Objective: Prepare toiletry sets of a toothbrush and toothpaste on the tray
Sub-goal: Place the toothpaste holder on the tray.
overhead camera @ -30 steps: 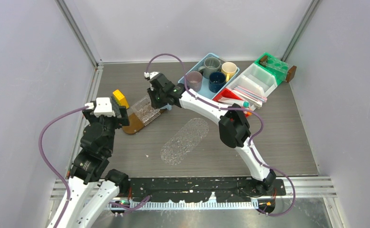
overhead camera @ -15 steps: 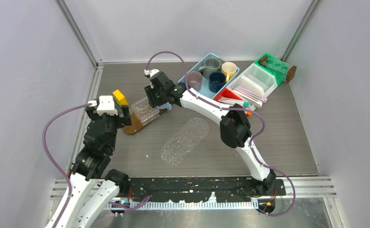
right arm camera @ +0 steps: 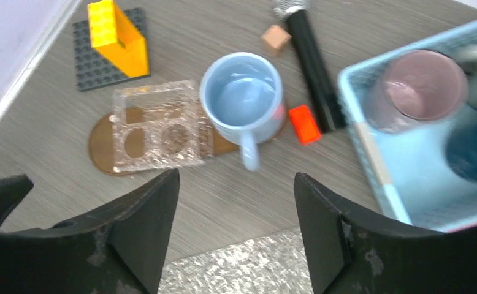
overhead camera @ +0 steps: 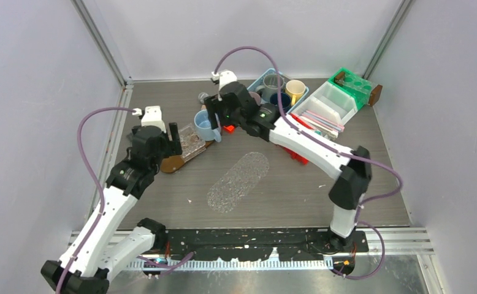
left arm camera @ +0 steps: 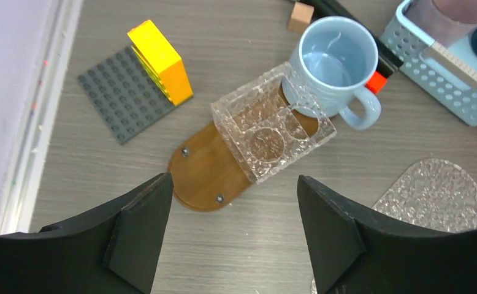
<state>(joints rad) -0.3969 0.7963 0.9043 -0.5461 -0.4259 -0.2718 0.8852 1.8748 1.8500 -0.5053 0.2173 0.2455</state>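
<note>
The left gripper (left arm camera: 233,184) and right gripper (right arm camera: 236,179) sat spread, empty. Nearer the right one, slim pastel toothbrushes (overhead camera: 323,120) lay diagonally, off rightward.

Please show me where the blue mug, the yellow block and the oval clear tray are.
blue mug (left arm camera: 331,61): left wrist view, inside bottom.
yellow block (left arm camera: 156,52): left wrist view, top face.
oval clear tray (overhead camera: 239,182): top external view, bare middle.

Overhead camera looks down from behind; both wrist cameras face down nearby, sharing the mug (left arm camera: 333,66).
</note>
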